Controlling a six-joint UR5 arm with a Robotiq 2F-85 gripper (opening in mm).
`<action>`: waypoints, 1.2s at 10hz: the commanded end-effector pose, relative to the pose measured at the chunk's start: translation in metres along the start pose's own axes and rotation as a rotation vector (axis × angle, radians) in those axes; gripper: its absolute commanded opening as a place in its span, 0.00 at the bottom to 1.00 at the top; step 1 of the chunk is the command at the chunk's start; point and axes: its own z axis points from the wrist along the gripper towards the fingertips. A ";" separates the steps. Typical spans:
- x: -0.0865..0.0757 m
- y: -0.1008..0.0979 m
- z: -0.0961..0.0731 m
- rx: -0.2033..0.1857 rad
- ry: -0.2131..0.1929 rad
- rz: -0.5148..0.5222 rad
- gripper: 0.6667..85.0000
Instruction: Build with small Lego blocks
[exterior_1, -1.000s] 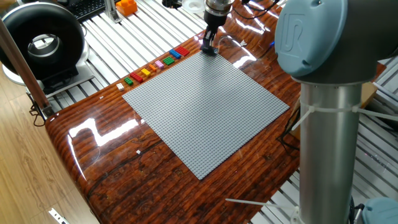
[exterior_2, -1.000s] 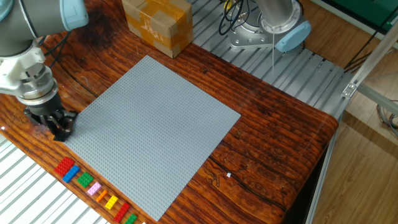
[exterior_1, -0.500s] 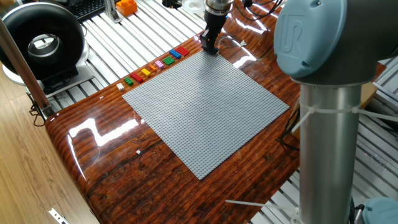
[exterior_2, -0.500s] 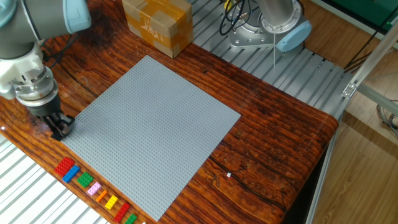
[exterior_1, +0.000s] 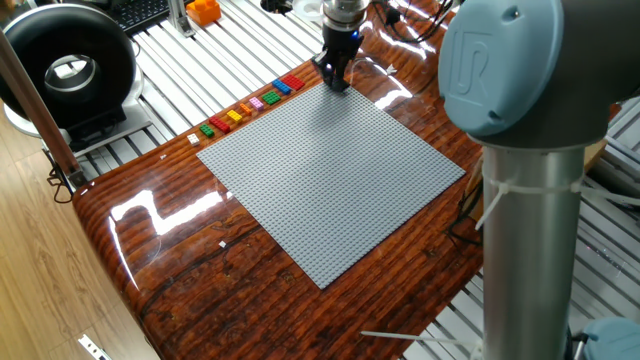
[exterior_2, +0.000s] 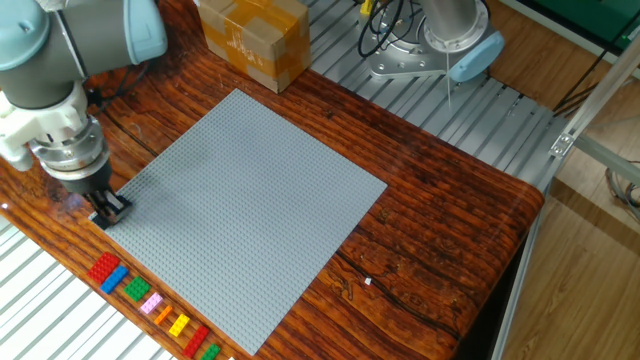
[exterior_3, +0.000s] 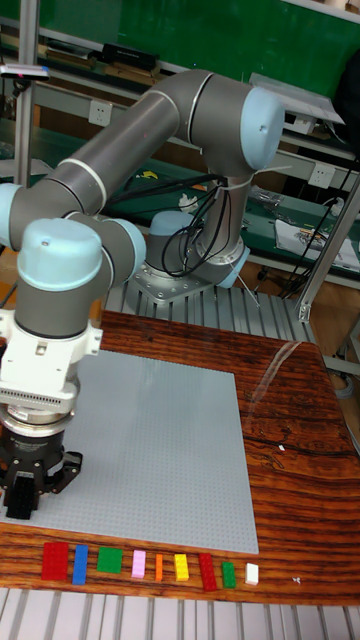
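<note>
the gripper (exterior_2: 106, 208) has shifted along the baseplate (exterior_2: 245, 200) corner — jaws nearly together, holding nothing visible; small lego blocks (exterior_2: 152, 303) untouched.

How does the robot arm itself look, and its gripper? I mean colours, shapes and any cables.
The arm is made of thick grey tubes with rounded light-blue caps at the joints; one cap bears a raised logo. Its wrist section is white. The gripper is black, with two short fingers. Black cables hang beside the silver base.
</note>
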 end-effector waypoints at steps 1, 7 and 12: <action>0.003 0.018 -0.004 -0.029 -0.002 0.089 0.00; 0.001 0.026 0.001 -0.059 -0.010 0.134 0.00; 0.012 0.021 0.003 -0.048 0.013 0.088 0.00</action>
